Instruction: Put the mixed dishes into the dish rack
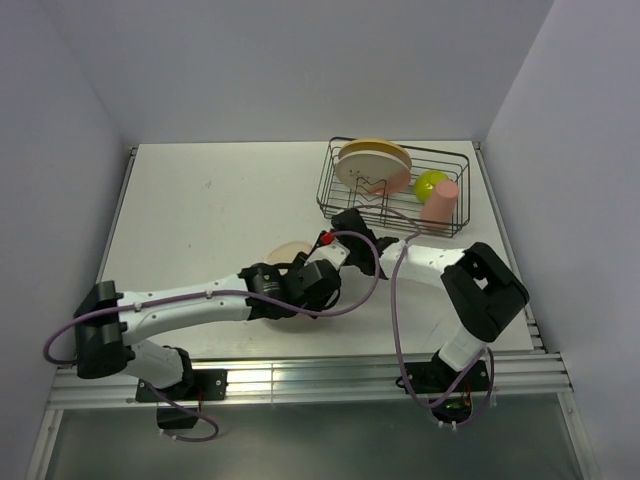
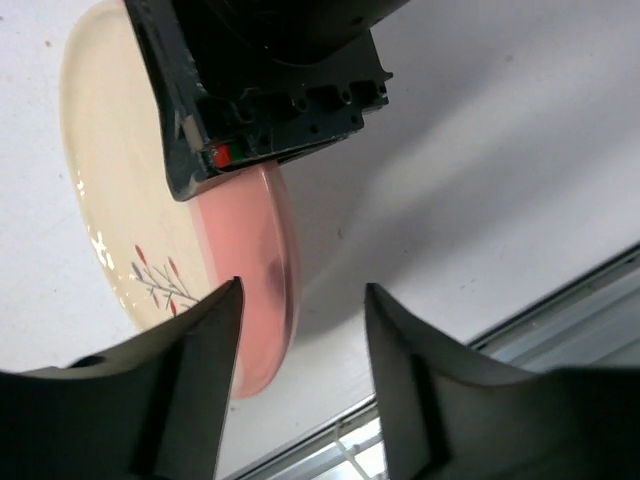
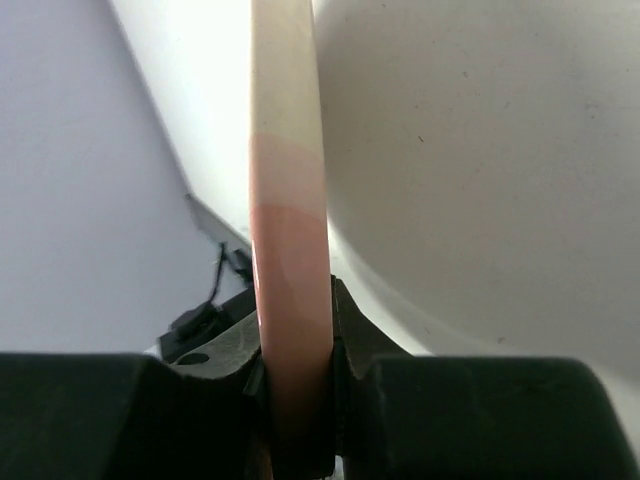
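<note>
As we hand over, plate [image 1: 288, 250]: middle of table [image 1: 200, 200], toward near edge.
Right claw [image 3: 297, 340]: clamped on plate rim.
Left claw [image 2: 300, 330]: half open, straddling rim.
Next: left clears, we slot it into rack [image 1: 466, 195].

- A pink-segmented cream plate [image 2: 110, 150] is being held on edge.
- Two plates [image 1: 372, 160], a green bowl [image 1: 430, 183] and a pink cup [image 1: 440, 205] are being held in the black wire dish rack [image 1: 326, 185].

I read the near plate [image 2: 105, 190] as cream with a pink segment and a dark sprig flecked red. At two o'clock on the white worktop [image 1: 220, 200], the dish rack [image 1: 440, 150] is black wire, with a lime-green bowl [image 1: 431, 184], a pink cup [image 1: 440, 206] and a yellow-edged cream plate [image 1: 372, 158].
</note>
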Motion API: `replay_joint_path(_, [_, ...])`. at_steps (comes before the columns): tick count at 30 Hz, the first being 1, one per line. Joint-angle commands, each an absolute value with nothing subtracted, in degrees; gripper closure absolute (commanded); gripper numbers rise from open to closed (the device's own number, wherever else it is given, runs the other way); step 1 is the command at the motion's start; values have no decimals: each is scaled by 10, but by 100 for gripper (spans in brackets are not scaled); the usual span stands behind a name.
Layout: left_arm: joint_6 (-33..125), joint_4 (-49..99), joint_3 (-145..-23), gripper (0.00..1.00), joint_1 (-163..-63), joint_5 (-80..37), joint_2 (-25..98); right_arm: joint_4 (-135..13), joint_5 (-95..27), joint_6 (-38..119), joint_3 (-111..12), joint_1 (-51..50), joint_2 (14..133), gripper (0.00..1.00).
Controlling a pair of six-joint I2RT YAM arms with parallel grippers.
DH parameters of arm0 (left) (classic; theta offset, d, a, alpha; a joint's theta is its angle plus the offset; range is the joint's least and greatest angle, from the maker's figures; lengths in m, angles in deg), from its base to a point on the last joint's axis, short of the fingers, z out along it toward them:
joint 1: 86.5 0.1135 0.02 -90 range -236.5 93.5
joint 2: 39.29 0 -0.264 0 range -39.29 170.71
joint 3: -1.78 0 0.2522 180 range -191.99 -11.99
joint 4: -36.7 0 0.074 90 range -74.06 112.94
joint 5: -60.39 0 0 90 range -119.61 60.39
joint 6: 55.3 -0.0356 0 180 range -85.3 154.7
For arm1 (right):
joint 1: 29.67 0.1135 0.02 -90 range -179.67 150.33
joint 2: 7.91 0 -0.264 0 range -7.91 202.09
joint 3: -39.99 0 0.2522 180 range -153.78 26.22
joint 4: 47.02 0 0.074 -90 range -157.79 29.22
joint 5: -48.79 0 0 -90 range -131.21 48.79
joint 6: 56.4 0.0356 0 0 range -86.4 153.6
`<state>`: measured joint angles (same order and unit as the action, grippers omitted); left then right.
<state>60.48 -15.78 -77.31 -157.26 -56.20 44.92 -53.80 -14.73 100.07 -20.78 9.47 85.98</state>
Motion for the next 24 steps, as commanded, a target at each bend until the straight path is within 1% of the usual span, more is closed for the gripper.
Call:
replay_joint_path(1, [626,-172,-799,38,-1578,-603,359,-639,-222,922,-282,113,808,100])
replay_joint_path(2, [631,-182,-810,35,-1578,-634,342,-660,-250,907,-294,116,805,100])
replay_joint_path(4, [640,-209,-845,34,-1578,-673,300,-723,-275,862,-329,125,797,100])
replay_joint_path(5, [648,-220,-875,34,-1578,-718,286,-738,-292,849,-337,126,795,100])
replay_joint_path(6, [651,-230,-890,34,-1578,-737,273,-754,-294,833,-348,128,793,100])
replay_joint_path(8, [655,-246,-927,33,-1578,-773,239,-763,-263,767,-371,129,785,100])
replay_joint_path(9, [661,-252,-940,33,-1578,-804,229,-787,-277,730,-394,137,781,100])
replay_joint_path(12, [679,-270,-973,34,-1578,-835,198,-841,-342,656,-454,147,766,100])
replay_joint_path(17, [685,-265,-965,35,-1578,-830,167,-872,-369,547,-560,147,748,100])
replay_joint_path(20, [689,-264,-951,35,-1577,-820,172,-886,-384,450,-663,145,740,100])
replay_joint_path(21, [690,-265,-950,35,-1577,-816,180,-890,-390,394,-681,145,738,100])
replay_joint_path(23, [692,-266,-951,35,-1577,-809,188,-901,-408,336,-718,138,737,100])
replay_joint_path(24, [688,-262,-951,35,-1577,-805,194,-914,-411,272,-750,132,737,100])
